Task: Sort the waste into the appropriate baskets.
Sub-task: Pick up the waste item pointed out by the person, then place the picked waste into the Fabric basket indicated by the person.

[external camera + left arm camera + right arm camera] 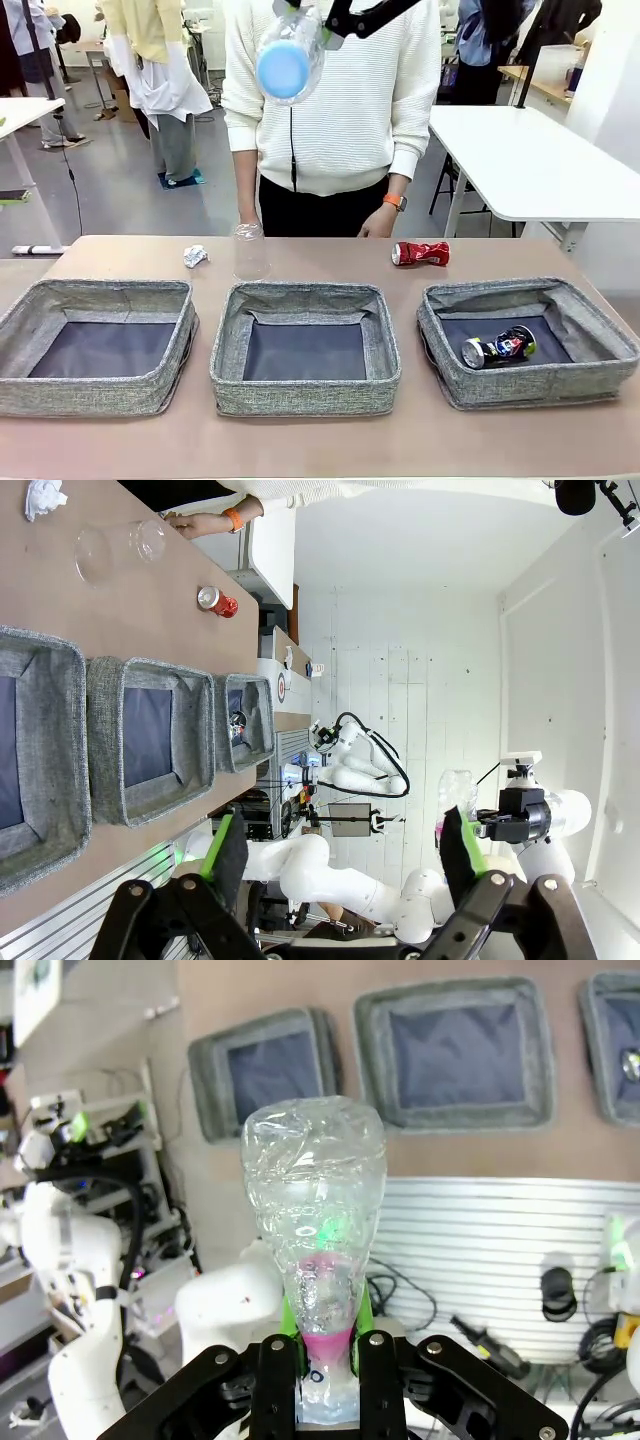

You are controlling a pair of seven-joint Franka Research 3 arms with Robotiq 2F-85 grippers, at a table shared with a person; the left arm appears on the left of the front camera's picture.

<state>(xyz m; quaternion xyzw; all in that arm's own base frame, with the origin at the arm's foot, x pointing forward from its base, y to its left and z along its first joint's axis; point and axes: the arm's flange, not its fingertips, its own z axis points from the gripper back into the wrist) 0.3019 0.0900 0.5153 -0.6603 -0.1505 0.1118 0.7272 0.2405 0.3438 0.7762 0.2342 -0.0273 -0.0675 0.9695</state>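
Bottle (290, 55) gripped at narrow end by clenched right gripper (325, 1345), held high short of near table edge. Left gripper (340, 835) released, empty. Right basket (530, 383) taken by can (500, 347), probably to be avoided. Bottle best lowered low over empty middle basket (305, 292) before release.

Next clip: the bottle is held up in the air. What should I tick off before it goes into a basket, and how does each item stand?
1. Right gripper shut on bottle: ok.
2. Left gripper open, off the table: ok.
3. Middle basket empty: ok.
4. Person's hand outside the baskets: ok.
5. Bottle above the right basket for it: cannot tell.
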